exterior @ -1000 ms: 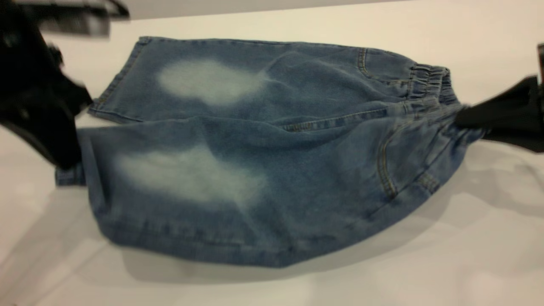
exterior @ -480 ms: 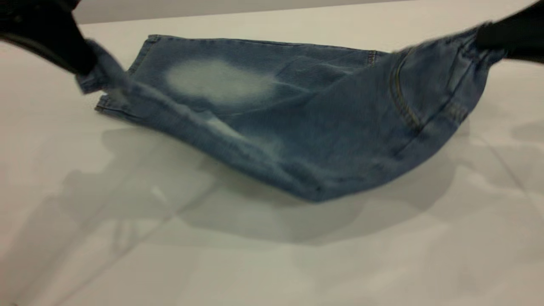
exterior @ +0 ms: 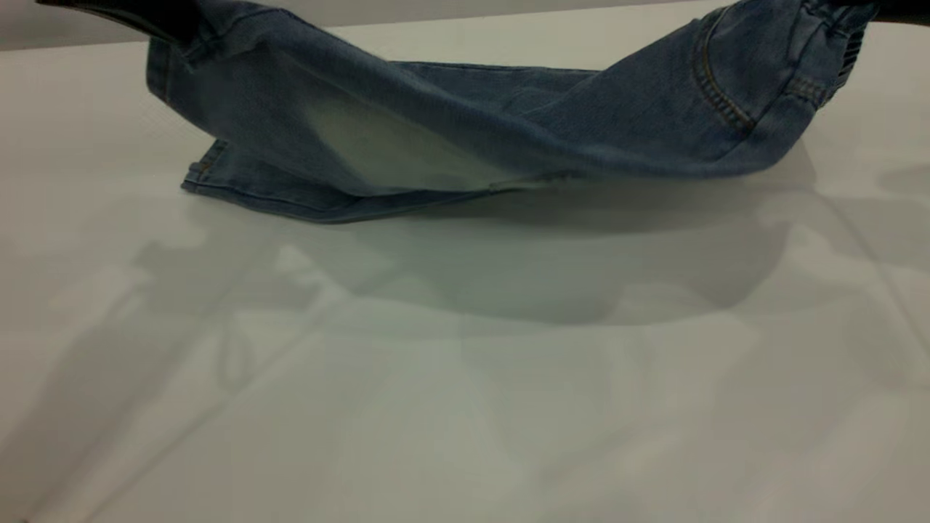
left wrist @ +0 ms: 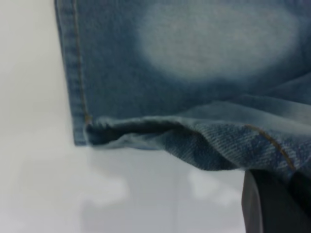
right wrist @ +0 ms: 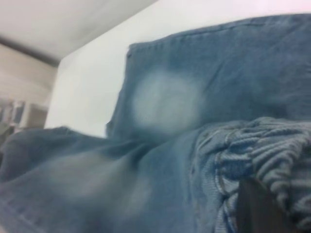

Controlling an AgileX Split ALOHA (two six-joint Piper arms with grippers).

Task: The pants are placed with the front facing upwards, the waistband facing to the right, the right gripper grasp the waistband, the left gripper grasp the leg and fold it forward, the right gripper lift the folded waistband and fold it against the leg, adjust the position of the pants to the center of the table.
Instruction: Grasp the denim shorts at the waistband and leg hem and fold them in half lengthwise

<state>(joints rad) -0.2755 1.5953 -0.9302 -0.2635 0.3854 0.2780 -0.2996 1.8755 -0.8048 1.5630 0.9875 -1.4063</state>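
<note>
2 black grippers pinch the blue denim pants above the white table: left gripper closed on the leg hem, right gripper closed on the ruched waistband, far leg lying flat beyond.

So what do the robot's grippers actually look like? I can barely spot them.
Little of them shows. The left gripper appears as a matte black, tapering wedge at the top edge of the exterior view, and as a dark flat finger in its own wrist view. The right gripper is only a black sliver at the top corner. No cables, markings or colours other than black can be seen.
</note>
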